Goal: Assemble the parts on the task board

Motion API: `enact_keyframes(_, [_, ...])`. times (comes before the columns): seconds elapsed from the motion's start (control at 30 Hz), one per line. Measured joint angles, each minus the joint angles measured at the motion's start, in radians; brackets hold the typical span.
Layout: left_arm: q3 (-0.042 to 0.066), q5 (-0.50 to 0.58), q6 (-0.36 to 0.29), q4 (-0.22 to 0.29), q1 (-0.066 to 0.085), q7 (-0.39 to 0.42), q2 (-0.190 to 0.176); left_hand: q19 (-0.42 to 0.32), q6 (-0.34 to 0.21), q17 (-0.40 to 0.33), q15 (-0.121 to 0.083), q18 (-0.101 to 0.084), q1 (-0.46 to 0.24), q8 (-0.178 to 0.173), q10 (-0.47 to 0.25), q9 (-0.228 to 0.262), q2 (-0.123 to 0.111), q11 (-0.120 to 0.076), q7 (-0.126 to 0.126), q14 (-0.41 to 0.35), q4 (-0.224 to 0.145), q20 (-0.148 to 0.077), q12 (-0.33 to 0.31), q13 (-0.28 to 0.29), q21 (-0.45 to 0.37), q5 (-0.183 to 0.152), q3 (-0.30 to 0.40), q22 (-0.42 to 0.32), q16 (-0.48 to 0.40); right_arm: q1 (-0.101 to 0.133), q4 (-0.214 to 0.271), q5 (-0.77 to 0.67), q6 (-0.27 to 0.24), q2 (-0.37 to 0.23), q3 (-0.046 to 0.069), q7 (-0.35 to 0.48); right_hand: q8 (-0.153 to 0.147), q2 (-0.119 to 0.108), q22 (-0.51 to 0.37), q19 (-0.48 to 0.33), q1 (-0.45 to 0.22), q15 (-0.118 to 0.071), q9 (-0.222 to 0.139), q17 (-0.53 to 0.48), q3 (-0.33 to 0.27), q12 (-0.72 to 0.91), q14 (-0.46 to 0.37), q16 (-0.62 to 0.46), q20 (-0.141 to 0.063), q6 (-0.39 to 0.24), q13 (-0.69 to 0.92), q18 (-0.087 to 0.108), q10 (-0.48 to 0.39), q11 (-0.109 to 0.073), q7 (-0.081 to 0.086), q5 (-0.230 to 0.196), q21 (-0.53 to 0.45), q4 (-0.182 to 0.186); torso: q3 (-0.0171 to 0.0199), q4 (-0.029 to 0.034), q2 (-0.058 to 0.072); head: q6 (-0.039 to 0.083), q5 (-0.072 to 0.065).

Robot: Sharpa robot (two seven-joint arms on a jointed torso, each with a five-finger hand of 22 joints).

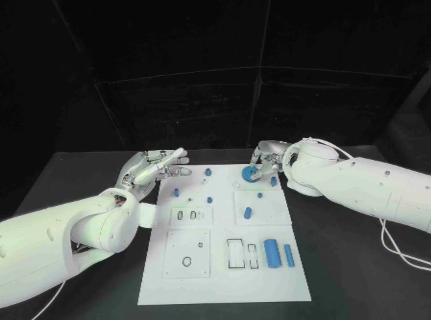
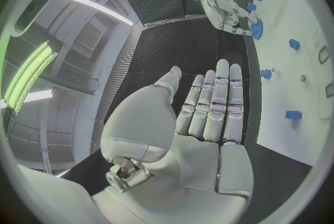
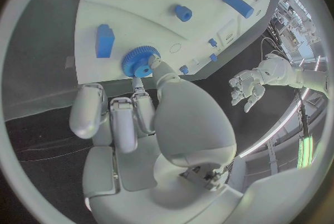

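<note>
Right robot hand (image 3: pixel 150 123) pinching blue gear (image 3: pixel 139 61) at far edge of task board (image 1: pixel 225 280), toward its right corner. Left robot hand (image 2: pixel 209 123) spread, holding nothing, hovering over bench (image 1: pixel 350 253) just off board's left far corner. My plan: keep pinch on hub, lower slowly, no tilt. Gear lies flat, axis upright, round, no long axis.

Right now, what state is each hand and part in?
Left hand: open, fingers apart, holding nothing, beside the board's left edge.
Right hand: fingertips on the blue gear.
Blue gear: on the white board, at its far edge.
Blue cylinder: lying flat, untouched.
Blue bar: lying flat beside it.
</note>
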Motion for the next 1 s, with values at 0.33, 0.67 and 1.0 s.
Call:
enact_keyframes(0.33, [0.000,0.000,0.001,-0.002,0.000,-0.003,0.000,0.000,0.000,0.002,0.000,0.000,0.000,0.000,0.000,0.000,0.000,0.000,0.000,0.000,0.000,0.000,0.000,0.000,0.000,0.000,0.000,-0.001,-0.004,0.000,-0.003,-0.031,0.012,0.005,0.001,0.000,0.012,0.004,0.005,0.003,0.004,0.000,0.001,0.000,0.005,0.004,0.000,0.000,0.004,0.015,0.000,0.000,0.004,-0.004,-0.001,0.000,0.002,-0.005,0.0002,0.0000,0.000,-0.006,0.003])
enact_keyframes(0.67, [0.000,0.000,0.001,-0.004,0.000,-0.006,0.001,0.000,0.000,0.002,0.000,0.000,0.000,0.000,0.000,0.000,0.000,0.000,0.000,0.000,0.000,0.000,0.000,0.000,0.000,0.000,0.000,-0.001,-0.004,0.001,-0.008,-0.070,0.013,0.015,0.001,0.000,0.039,0.022,0.015,0.011,0.021,-0.002,0.002,0.000,0.039,0.020,0.002,0.000,-0.004,0.081,0.000,0.000,0.025,-0.018,-0.016,-0.034,0.012,-0.027,0.0002,0.0000,0.000,-0.009,0.001])
enact_keyframes(1.0, [0.000,0.000,0.001,-0.004,0.000,-0.007,0.000,0.000,0.000,0.003,0.000,0.000,0.000,0.000,0.000,0.000,0.000,0.000,0.000,0.000,0.000,0.000,0.000,0.000,0.000,0.000,0.000,-0.001,-0.004,-0.004,0.003,-0.099,-0.018,0.018,0.000,0.000,0.042,0.040,0.050,0.024,0.006,-0.015,-0.004,0.000,0.076,0.038,0.000,0.006,-0.017,0.118,0.000,0.000,0.045,-0.033,-0.011,-0.029,0.029,-0.031,0.0000,0.0000,0.000,-0.010,0.000])
